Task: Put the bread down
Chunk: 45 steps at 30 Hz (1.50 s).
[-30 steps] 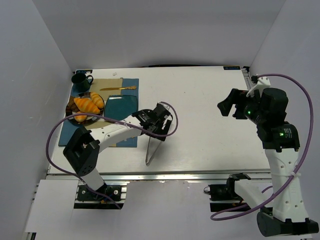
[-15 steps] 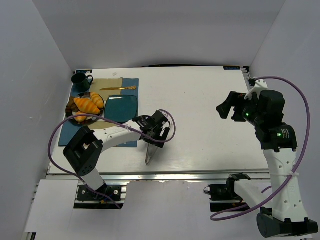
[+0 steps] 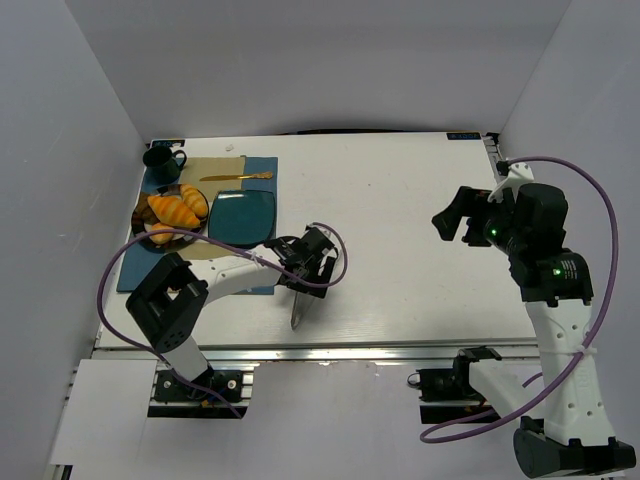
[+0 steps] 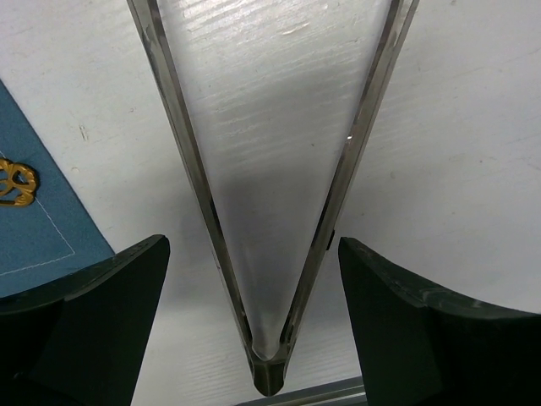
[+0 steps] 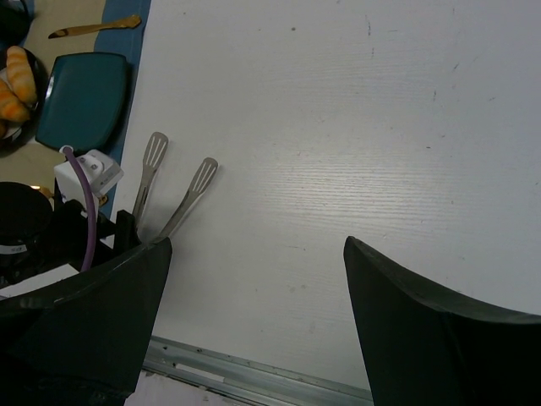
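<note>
Golden-orange bread rolls [image 3: 172, 209] lie together in a dark bowl at the far left, beside a teal plate [image 3: 242, 214]; both also show in the right wrist view, the bread [image 5: 14, 80] and the plate [image 5: 84, 100]. Metal tongs [image 3: 297, 312] lie flat on the table near the front edge. My left gripper [image 3: 308, 268] is open just above them. In the left wrist view [image 4: 254, 254] its fingers [image 4: 110, 296] straddle the tongs' hinge end [image 4: 269, 372] without touching. My right gripper [image 3: 452, 214] is open and empty, raised over the right side.
A green mug [image 3: 160, 160] and a gold knife [image 3: 238, 177] lie behind the plate on tan and blue mats [image 3: 135, 265]. A gold fork end [image 4: 13, 182] shows on the blue mat. The metal rail [image 3: 400, 350] runs along the front edge. White walls enclose three sides.
My left gripper has moved toward the front edge along the tongs and now sits over their hinge end. The right arm has shifted only slightly.
</note>
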Available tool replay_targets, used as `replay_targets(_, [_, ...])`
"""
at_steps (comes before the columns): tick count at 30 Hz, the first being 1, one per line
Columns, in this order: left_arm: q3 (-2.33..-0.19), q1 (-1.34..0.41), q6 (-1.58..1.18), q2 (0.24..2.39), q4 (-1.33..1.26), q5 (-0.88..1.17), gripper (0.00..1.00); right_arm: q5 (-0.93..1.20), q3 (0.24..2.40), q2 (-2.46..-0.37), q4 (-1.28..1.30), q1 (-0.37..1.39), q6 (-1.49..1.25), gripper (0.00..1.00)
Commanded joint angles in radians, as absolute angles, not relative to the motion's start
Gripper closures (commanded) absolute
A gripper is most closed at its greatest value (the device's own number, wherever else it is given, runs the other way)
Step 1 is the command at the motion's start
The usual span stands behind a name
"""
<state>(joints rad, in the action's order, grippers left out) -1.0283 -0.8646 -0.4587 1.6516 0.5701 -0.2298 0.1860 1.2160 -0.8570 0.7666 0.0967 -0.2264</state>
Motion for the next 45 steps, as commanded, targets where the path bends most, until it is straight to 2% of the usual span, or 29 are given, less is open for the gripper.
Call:
replay_targets(1, [-1.017,-0.870,-0.483,1.647,0.548,-0.245,0.08,0.184,1.204,-0.842,0.752,0.100,-0.219,0.11])
replay_targets(6, [-0.996,-0.874,-0.491,1.677,0.534,-0.235,0.14,0.178,1.203,-0.842,0.750,0.101,-0.216,0.11])
replay_targets(9, [-0.986,-0.874,-0.497,1.693,0.529,-0.229,0.23,0.175,1.200,-0.841,0.752,0.103,-0.215,0.11])
replay_targets(17, [-0.985,-0.882,-0.509,1.726,0.523,-0.227,0.27,0.170,1.198,-0.839,0.752,0.101,-0.213,0.11])
replay_targets(18, [-0.986,-0.882,-0.508,1.724,0.523,-0.222,0.32,0.172,1.197,-0.839,0.752,0.101,-0.213,0.11])
replay_targets(20, [-0.991,-0.882,-0.505,1.724,0.531,-0.221,0.35,0.169,1.195,-0.838,0.752,0.103,-0.212,0.11])
replay_targets(21, [-0.992,-0.884,-0.502,1.723,0.538,-0.221,0.42,0.169,1.195,-0.836,0.752,0.101,-0.213,0.11])
replay_targets(24, [-1.006,-0.884,-0.496,1.712,0.563,-0.218,0.47,0.167,1.197,-0.835,0.752,0.103,-0.212,0.11])
replay_targets(30, [-1.156,-0.884,-0.488,1.675,0.711,-0.247,0.49,0.166,1.201,-0.833,0.753,0.101,-0.210,0.11])
replay_targets(34, [-1.365,-0.884,-0.491,1.661,0.833,-0.294,0.49,0.169,1.203,-0.831,0.753,0.103,-0.213,0.11])
replay_targets(40, [-1.566,-0.884,-0.525,1.672,0.980,-0.353,0.49,0.172,1.210,-0.830,0.752,0.101,-0.219,0.11])
replay_targets(45, [-1.701,-0.865,-0.627,1.689,1.084,-0.474,0.49,0.166,1.250,-0.831,0.761,0.101,-0.229,0.11])
